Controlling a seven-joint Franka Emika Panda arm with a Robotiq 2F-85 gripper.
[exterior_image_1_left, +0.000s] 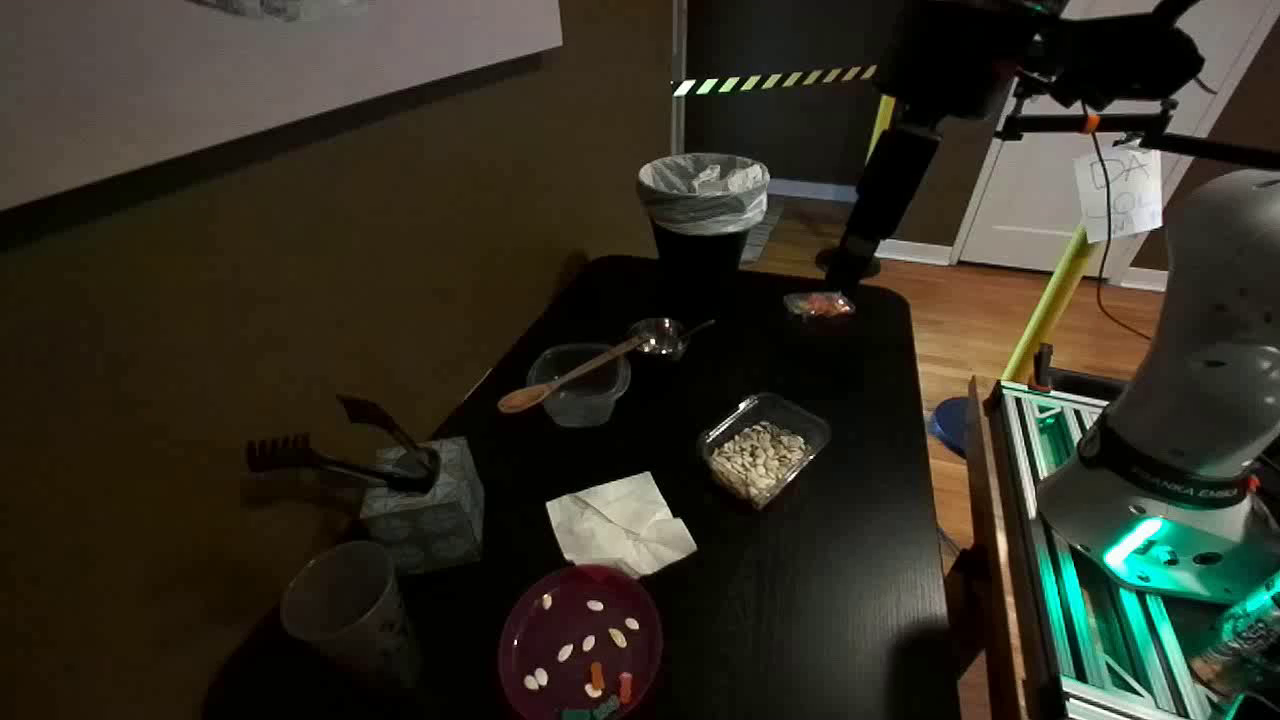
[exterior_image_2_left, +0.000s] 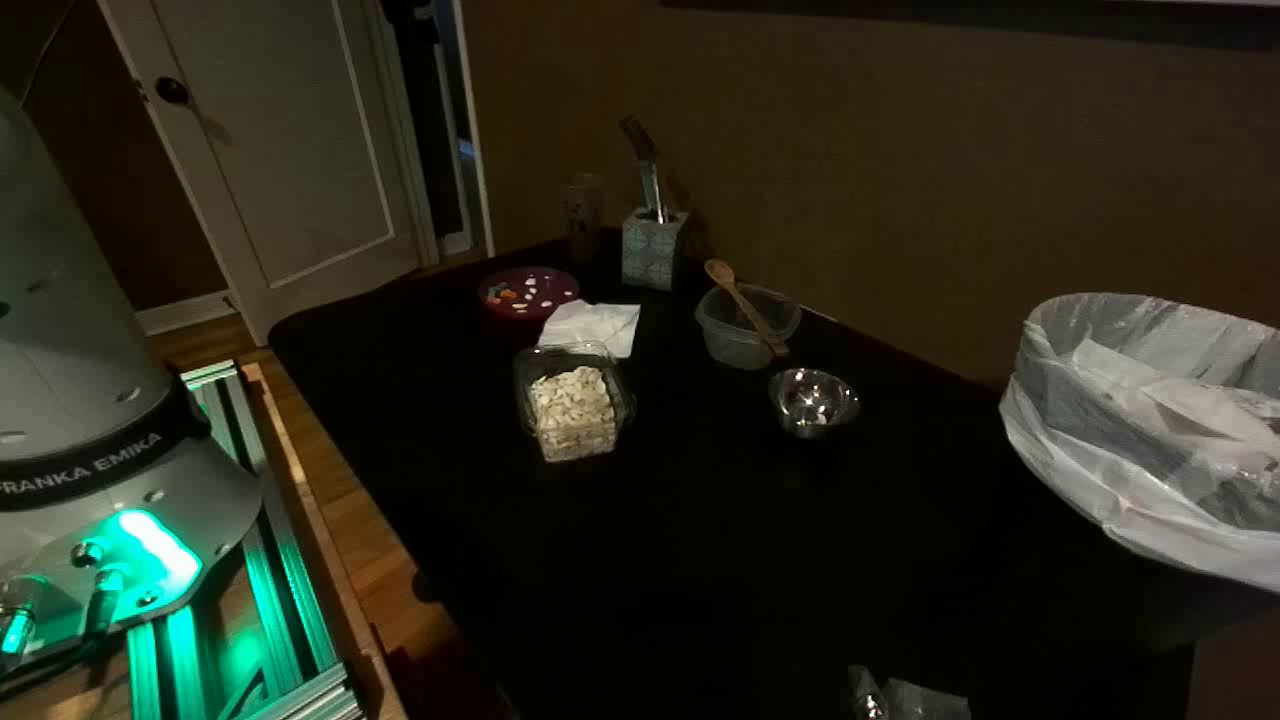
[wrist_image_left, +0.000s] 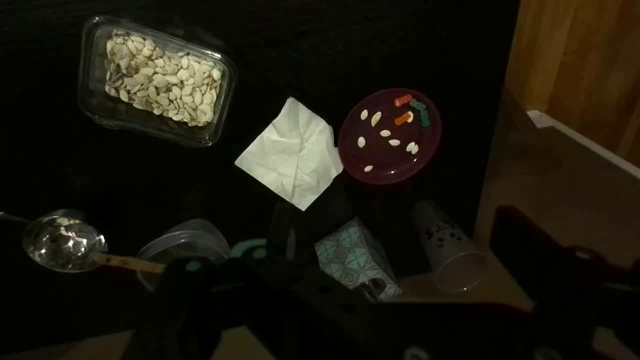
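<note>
Two of the containers we see hold pale flat seeds (wrist_image_left: 165, 80): a clear rectangular plastic tray (wrist_image_left: 94, 80) with a loose heap, and a round purple plate (wrist_image_left: 382, 162) with a scatter of them plus red, orange and green candy-like pieces (wrist_image_left: 402, 119). Between tray and plate we find a creased white paper napkin (wrist_image_left: 295, 155), its edge meeting the plate's rim in the wrist view. A wooden spoon (exterior_image_1_left: 575, 377) lies across a clear plastic tub (exterior_image_1_left: 585, 408), beside a small shiny round bowl (exterior_image_2_left: 812, 428) with a few pale bits inside. A blue-and-grey patterned box (exterior_image_1_left: 435, 515) holds black utensils (exterior_image_1_left: 282, 452); near it stands a frosted plastic cup (exterior_image_1_left: 350, 620). Crumpled white paper (exterior_image_1_left: 725, 180) fills a black bin with a translucent white liner (exterior_image_2_left: 1150, 450).

In an exterior view, a small crinkled clear packet (exterior_image_1_left: 820, 304) lies near the far corner of the black wooden surface (exterior_image_1_left: 830, 570), glossy, with red and orange showing through. The black claw (exterior_image_1_left: 850, 272) points down, its tip overlapping the packet there; they do not touch, as the claw is well above it. Its fingers stand apart in the wrist view.
</note>
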